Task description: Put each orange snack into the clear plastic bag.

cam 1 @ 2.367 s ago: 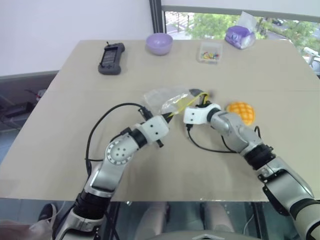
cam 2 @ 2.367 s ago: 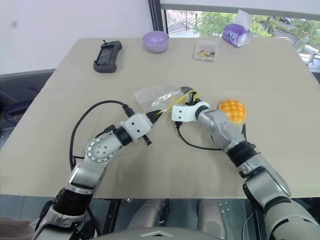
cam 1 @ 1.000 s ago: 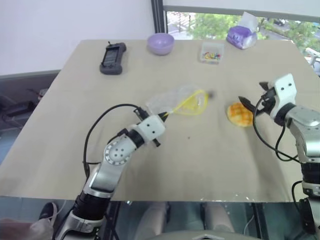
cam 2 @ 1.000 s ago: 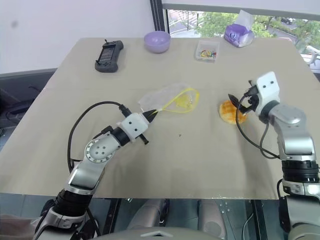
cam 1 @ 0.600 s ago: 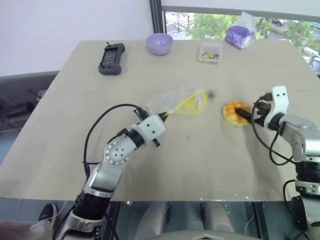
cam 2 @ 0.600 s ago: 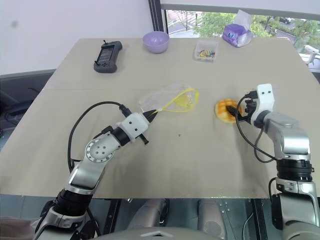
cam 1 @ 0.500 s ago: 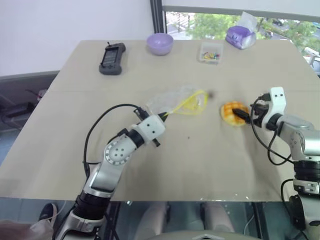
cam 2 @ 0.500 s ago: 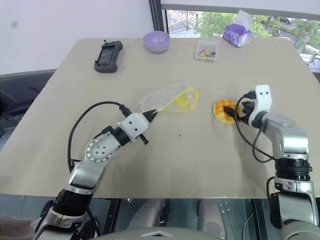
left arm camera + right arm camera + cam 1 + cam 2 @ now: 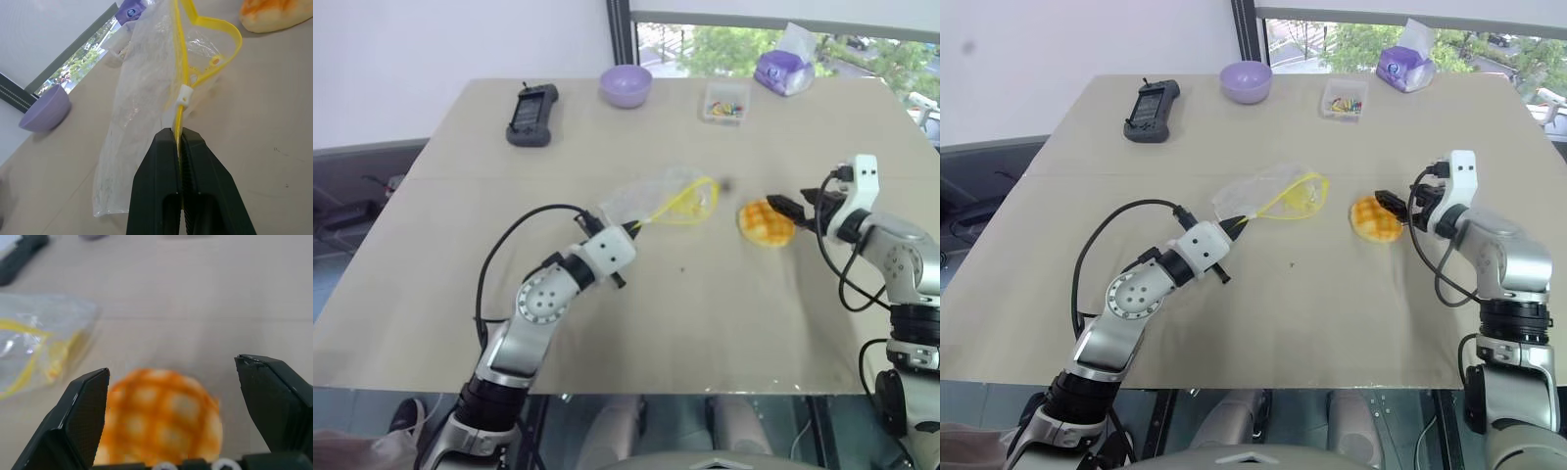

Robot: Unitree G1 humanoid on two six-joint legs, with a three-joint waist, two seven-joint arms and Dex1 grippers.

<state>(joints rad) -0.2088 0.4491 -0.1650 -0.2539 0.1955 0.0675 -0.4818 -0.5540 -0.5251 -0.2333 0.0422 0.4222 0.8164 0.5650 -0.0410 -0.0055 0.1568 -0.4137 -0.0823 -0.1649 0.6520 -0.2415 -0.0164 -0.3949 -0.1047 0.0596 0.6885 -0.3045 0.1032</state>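
Both grippers are busy: the right gripper (image 9: 1393,209), fingers spread wide, has come in on the bun (image 9: 1375,216) from 3 o'clock and nudged it nearer the bag (image 9: 1273,197). Left gripper (image 9: 180,142) stays pinching the bag's yellow strip. Grasping seems next.

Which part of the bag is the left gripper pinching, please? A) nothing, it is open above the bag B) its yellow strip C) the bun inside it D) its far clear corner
B: the left gripper is shut on the yellow strip of the bag, while the bun lies outside on the table.
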